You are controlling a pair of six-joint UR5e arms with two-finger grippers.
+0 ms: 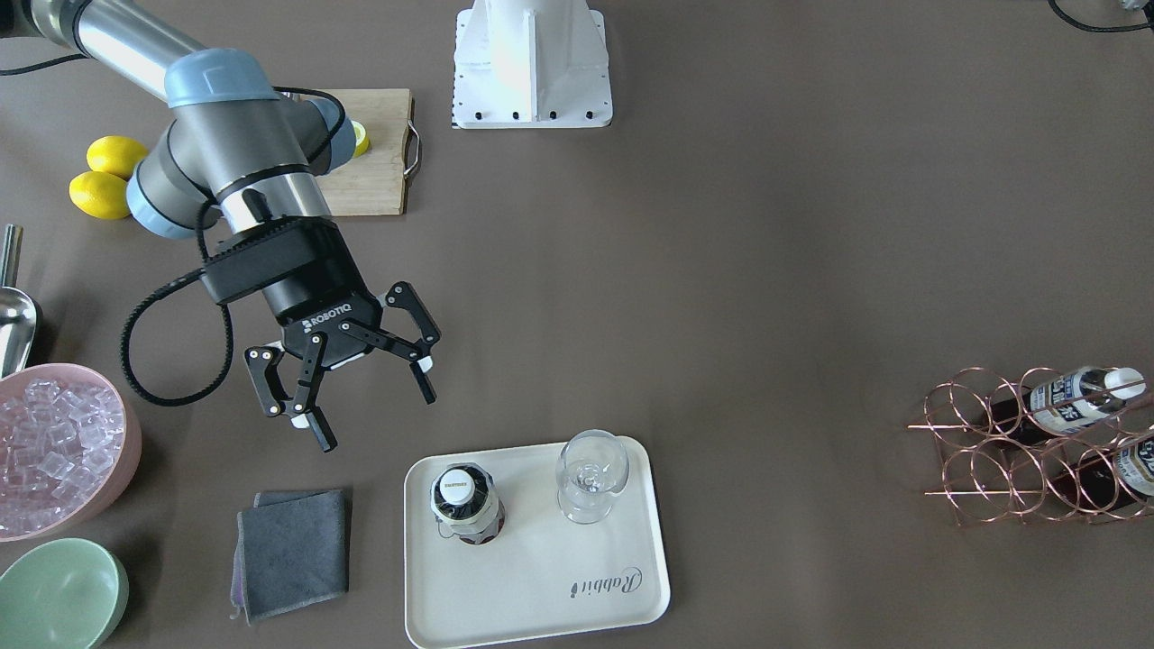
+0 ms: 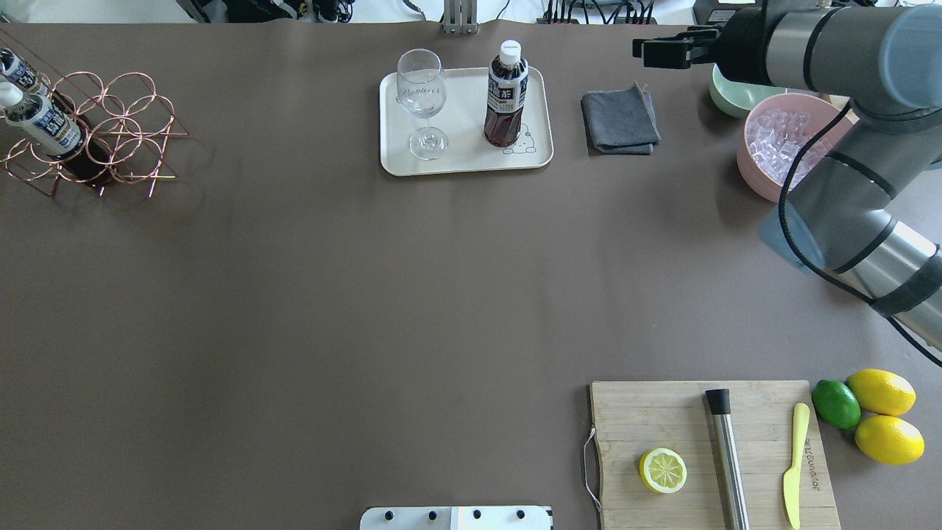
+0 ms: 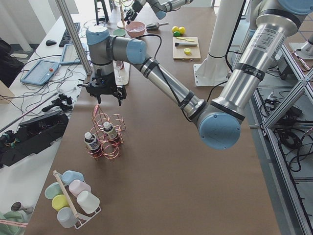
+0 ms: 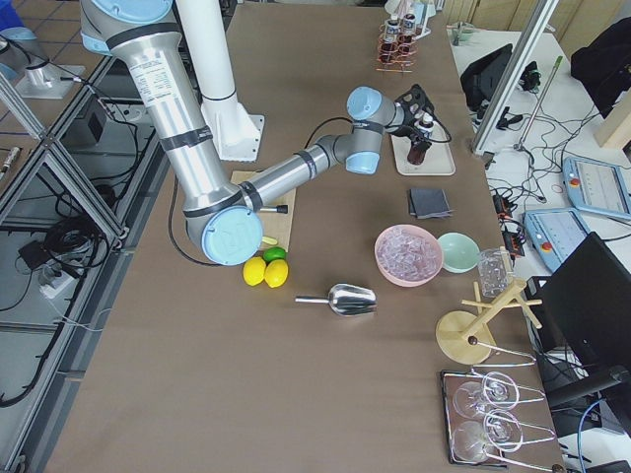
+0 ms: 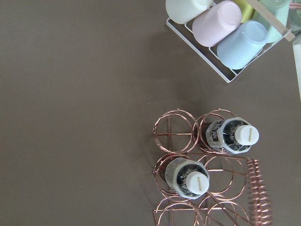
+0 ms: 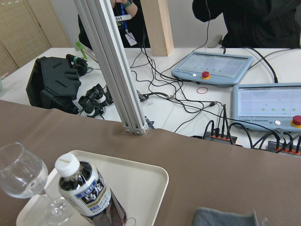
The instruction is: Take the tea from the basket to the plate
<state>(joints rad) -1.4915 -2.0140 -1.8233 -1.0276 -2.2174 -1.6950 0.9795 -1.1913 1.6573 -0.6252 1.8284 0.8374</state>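
Observation:
One tea bottle [image 1: 464, 505] stands upright on the cream plate [image 1: 541, 586], next to a clear glass [image 1: 590, 473]. It also shows in the right wrist view [image 6: 89, 190]. My right gripper [image 1: 379, 422] is open and empty, hanging just beyond the plate's corner. Two more tea bottles [image 5: 233, 136] [image 5: 188, 176] sit in the copper wire basket [image 5: 174, 132], far across the table [image 1: 992, 451]. My left gripper [image 3: 105, 93] hangs above the basket. It shows only in the left side view, and it is open.
A grey cloth [image 1: 293, 550], a pink bowl of ice [image 1: 54, 451] and a pale green bowl [image 1: 59, 595] lie beside the plate. A metal scoop [image 1: 13, 315], lemons [image 1: 99, 194] and a cutting board [image 2: 706, 449] sit on the robot's right. A cup rack [image 5: 230, 28] stands beyond the basket.

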